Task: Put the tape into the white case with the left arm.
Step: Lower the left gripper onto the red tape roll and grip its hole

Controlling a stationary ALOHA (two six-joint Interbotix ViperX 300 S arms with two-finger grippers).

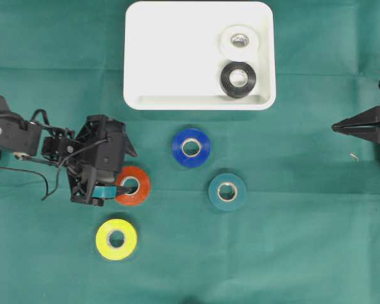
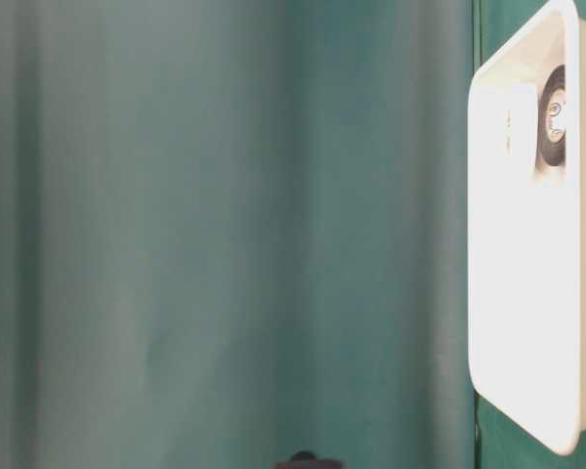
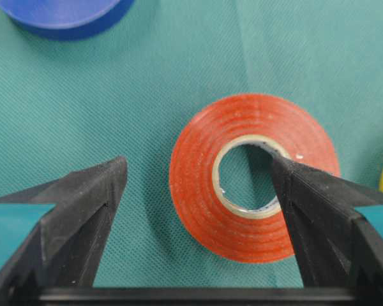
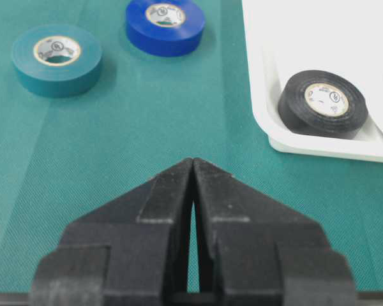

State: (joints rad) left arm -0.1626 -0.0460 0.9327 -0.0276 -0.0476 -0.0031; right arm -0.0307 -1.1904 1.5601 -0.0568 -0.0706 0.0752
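The orange tape roll (image 1: 132,185) lies flat on the green cloth of the table (image 1: 291,253), its hole facing up, just right of the left gripper (image 1: 111,190), whose jaws stand wide apart. From the left wrist view the relation that matters is plain: one finger (image 3: 306,204) reaches over the roll's cardboard core, while the other finger (image 3: 83,210) sits out over the cloth to the left of the roll, so the jaws straddle one wall of the ring rather than the whole roll. Closing from here would likely pinch that wall. The roll is a smooth, glossy ring with no long axis to align to. The white case (image 1: 177,57), a shallow plastic tray with rounded corners, sits at the far middle of the table and already holds a white roll (image 1: 239,42) and a black roll (image 1: 238,79) along its right side. A blue roll (image 1: 190,147), a teal roll (image 1: 227,191) and a yellow roll (image 1: 116,239) also wait on the cloth. The right gripper (image 4: 193,172) rests at the right edge, well apart, its jaws together.
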